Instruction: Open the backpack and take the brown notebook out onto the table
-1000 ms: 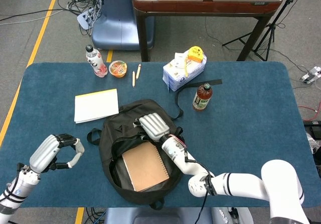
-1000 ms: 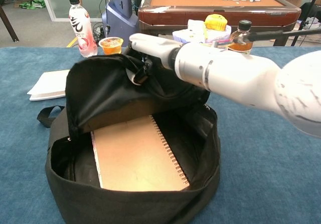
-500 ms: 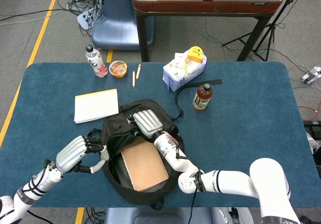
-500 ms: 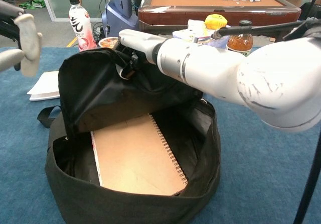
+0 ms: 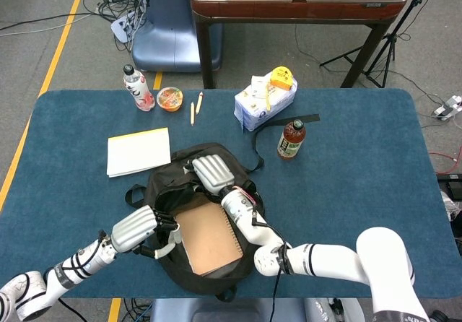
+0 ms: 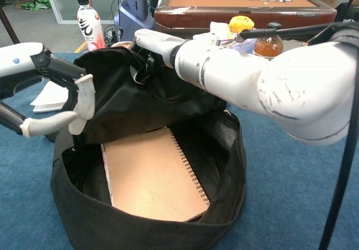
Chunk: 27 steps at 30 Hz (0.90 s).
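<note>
The black backpack (image 5: 209,277) (image 6: 101,227) lies open near the table's front edge. Inside it lies the brown spiral notebook (image 5: 209,240) (image 6: 148,177), its face showing. My right hand (image 5: 212,173) (image 6: 154,41) grips the raised top flap of the backpack and holds it up. At the bag's left rim hovers my left hand (image 5: 141,227) (image 6: 59,101), fingers apart and curved, holding nothing, just above the opening beside the notebook's left edge.
A white-and-yellow pad (image 5: 138,151) lies left of the bag. At the back stand a pink bottle (image 5: 137,88), a small cup (image 5: 170,98), two pencils (image 5: 195,107), a tissue pack (image 5: 264,100) and a brown bottle (image 5: 291,138).
My left hand has moved right from the table's left front to the bag's left rim. The right hand lifted the flap slightly.
</note>
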Available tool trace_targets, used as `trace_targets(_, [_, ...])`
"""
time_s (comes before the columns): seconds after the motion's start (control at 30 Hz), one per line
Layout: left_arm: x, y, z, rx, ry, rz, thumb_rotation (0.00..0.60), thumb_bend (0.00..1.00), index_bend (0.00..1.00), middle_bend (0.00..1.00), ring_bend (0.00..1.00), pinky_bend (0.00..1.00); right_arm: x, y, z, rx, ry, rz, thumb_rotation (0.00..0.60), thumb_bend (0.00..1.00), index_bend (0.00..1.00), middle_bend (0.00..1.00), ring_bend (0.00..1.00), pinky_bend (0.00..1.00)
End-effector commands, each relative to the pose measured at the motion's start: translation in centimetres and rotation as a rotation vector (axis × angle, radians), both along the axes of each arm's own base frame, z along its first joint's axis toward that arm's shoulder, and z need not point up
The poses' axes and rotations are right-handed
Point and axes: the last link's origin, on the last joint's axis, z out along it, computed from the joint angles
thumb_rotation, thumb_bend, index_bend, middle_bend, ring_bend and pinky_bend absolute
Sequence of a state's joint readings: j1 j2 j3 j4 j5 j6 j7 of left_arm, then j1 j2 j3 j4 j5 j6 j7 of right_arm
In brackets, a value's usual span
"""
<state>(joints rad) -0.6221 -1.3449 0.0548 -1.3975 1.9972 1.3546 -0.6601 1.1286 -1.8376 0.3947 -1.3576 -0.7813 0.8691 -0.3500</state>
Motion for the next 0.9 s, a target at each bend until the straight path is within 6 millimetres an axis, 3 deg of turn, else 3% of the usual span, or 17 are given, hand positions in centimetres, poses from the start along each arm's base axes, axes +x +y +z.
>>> trace_targets(0.03, [-0.3,0.2,-0.8,0.006,0.026,0.001,0.600,0.41,0.51,0.61,0.55,0.60,0.2,-0.3,-0.1,-0.002,-0.012,-0.015,0.600,0.74,0.64,0.45,0.34,0.40])
trace_targets(0.3, [-1.5,0.4,-1.9,-0.004,0.035,0.041,0.600,0.41,0.51,0.61,0.55,0.60,-0.2,-1.7,-0.1,0.005,-0.043,-0.099,0.600,0.74,0.64,0.45,0.34,0.40])
trace_targets(0.9, [-1.1,1.1,-4.0,0.060,0.143,-0.034,0.600,0.40,0.45,0.54,0.52,0.59,0.9,-3.9,-0.7,-0.008,-0.042,-0.176,0.600,0.74,0.64,0.44,0.34,0.41])
